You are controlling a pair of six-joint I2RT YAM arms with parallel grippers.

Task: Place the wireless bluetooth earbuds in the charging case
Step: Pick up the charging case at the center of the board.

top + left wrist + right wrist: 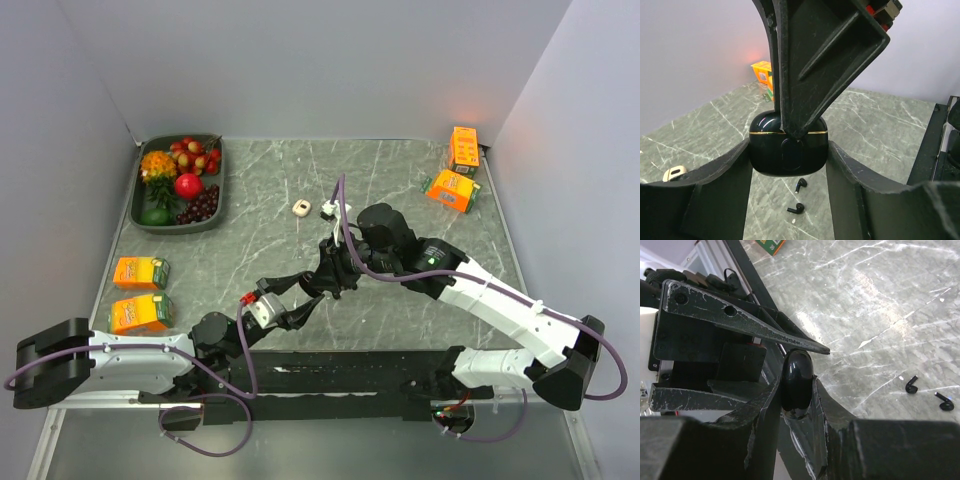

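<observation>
1. Closest to the lens in the left wrist view, the left gripper has both fingers pressed against the sides of the charging case, a glossy black shell with a thin gold seam, lid down.
2. Seen from its own wrist, the right gripper pinches the same case edge-on at lower centre (so both arms clamp it at once), with one long finger of the left gripper reaching in from the left.
3. Both wireless bluetooth earbuds lie loose on the marbled bench. They show just below the case at bottom centre of the left wrist frame and at the right edge of the right wrist frame, near each other, not touching.
4. From overhead the grippers meet mid-frame; a tray of fruit sits upper left, orange cartons at left, orange boxes upper right.
</observation>
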